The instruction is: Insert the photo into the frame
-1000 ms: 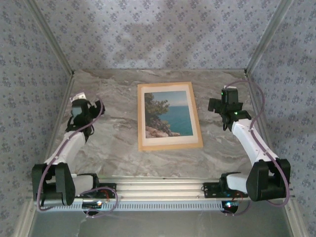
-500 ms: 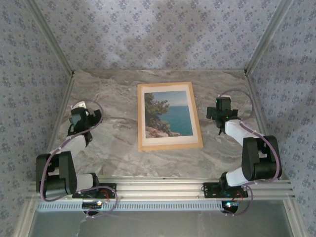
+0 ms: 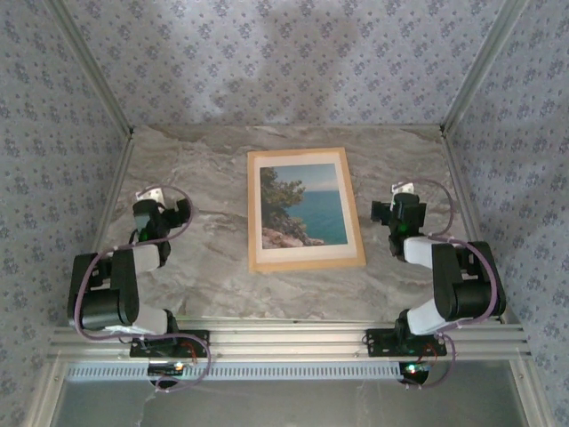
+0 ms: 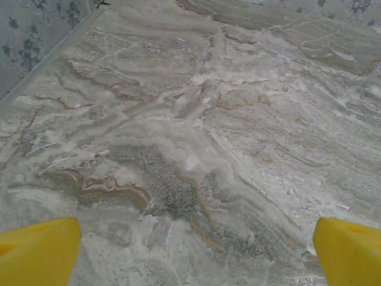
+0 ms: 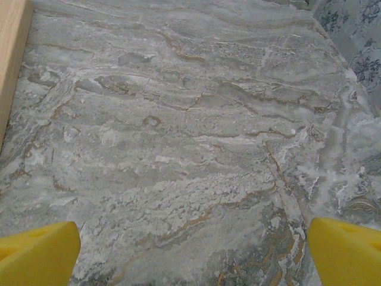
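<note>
We find the rectangular paper seaside photo (image 3: 303, 204) lying inside the thin-railed light tan wooden frame (image 3: 305, 261), at the centre of the top view. We judge the placement complete. The left gripper (image 4: 193, 247) and right gripper (image 5: 190, 247) stand spread and empty over the grey marble table (image 3: 204, 267).

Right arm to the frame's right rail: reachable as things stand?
Likely yes. The right gripper is open and empty beside the frame, with bare table between them and nothing in the way.
</note>
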